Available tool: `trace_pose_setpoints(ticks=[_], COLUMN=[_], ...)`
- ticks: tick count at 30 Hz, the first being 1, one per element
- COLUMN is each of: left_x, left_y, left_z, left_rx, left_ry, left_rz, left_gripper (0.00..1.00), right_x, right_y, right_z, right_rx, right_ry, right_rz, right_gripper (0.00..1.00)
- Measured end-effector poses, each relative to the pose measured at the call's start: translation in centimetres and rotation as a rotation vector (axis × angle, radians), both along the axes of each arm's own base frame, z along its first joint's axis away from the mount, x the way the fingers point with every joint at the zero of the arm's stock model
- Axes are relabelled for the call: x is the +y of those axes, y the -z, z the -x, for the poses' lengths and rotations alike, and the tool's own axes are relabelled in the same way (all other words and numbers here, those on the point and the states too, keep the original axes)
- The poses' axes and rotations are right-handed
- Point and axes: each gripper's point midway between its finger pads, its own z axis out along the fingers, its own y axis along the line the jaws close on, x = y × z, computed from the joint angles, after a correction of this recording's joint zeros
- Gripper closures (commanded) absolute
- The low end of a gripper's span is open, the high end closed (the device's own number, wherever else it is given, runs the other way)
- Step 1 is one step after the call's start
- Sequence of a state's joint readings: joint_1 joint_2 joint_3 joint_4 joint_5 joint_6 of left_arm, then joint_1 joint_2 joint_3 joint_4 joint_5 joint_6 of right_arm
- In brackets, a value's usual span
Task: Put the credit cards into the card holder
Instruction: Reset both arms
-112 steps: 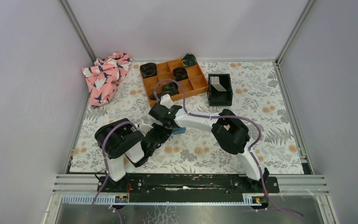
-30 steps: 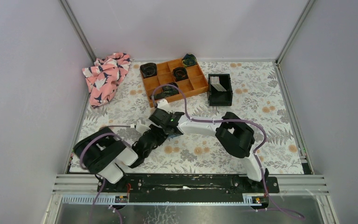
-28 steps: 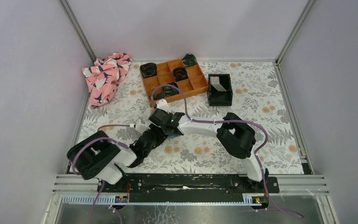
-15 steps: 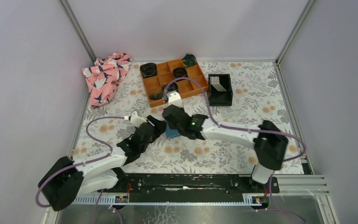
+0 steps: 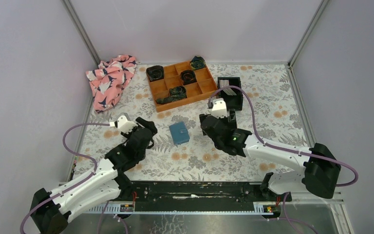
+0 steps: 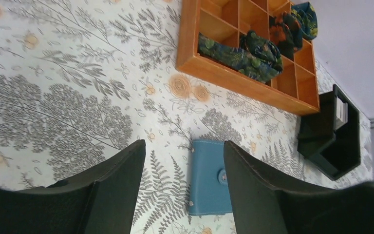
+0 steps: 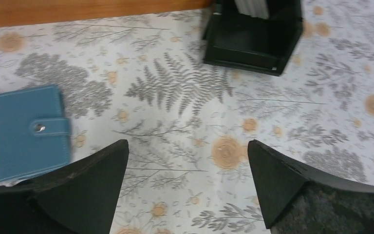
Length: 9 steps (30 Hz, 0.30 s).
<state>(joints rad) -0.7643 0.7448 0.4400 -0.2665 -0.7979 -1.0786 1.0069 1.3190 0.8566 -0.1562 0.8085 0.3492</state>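
Floral desk (image 5: 272, 112): I see holder (image 5: 179, 132) lying shut between the arms, cards (image 7: 253, 6) in bin (image 7: 243, 46); left jaws and right jaws released, empty.

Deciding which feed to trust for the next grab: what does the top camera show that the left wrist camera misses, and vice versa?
Top only: the pink cloth and the right arm. Left wrist but not top: no extra object. Both: the snap fastened on the blue card holder, that holder lying shut on the mat, the orange tray, and the black bin with cards standing in it.
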Motion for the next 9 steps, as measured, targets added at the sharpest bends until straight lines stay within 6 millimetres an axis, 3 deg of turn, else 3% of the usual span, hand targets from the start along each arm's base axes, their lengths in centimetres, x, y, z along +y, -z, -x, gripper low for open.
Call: trace_pose_setpoints(ticks=[7, 9], left_x=[1.6, 1.8], left_y=[-1.8, -2.3], left_z=[-0.4, -0.6], left_rx=[-0.029, -0.034], left_ry=[-0.030, -0.029], left_rz=[-0.135, -0.169], left_gripper=[0.30, 0.23], right_x=[-4.1, -4.9], right_y=[0.5, 0.8], right_z=[0.9, 1.3], right_rx=[-0.002, 0.008], right_ry=[0.168, 0.194], right_rz=[0.061, 0.076], right_gripper=[0.00, 0.01])
